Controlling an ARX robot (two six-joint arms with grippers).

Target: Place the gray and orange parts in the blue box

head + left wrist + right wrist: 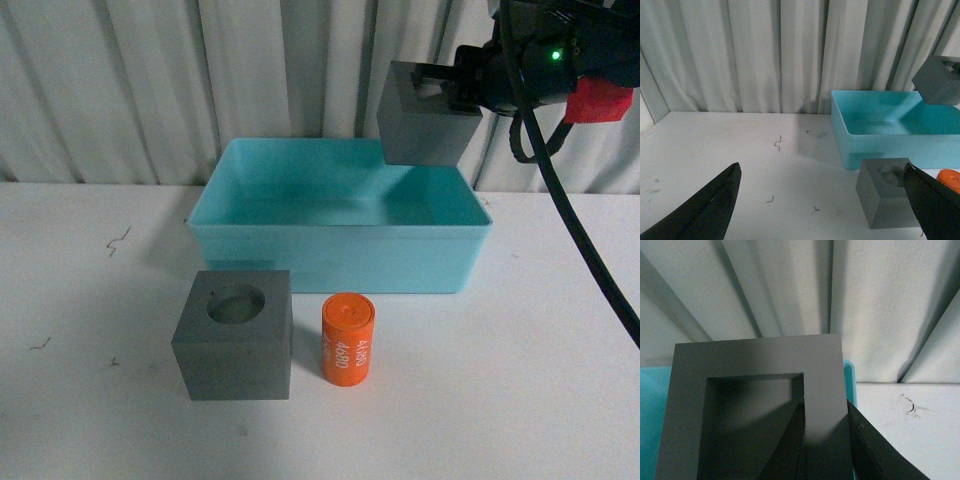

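Two fingers of the right gripper (438, 85) are clamped on one wall of the gray cube with the square recess (425, 135). One finger is set inside the recess and one outside, as is shown in the right wrist view. The cube is held in the air over the blue box (340, 228), near its 1 o'clock corner. For a clean release, the cube is best carried toward the box centre, at about 7 o'clock from its present place. It is then best lowered between the walls before the fingers are parted, since a drop from this height near the rim is judged likely to bounce out. The left gripper (822, 167) is spread wide and holds nothing. On the table (520, 380), the gray cube with the round recess (235, 350) is seen at 7 o'clock of the box and the orange cylinder (347, 340) at 6 o'clock, both outside it.
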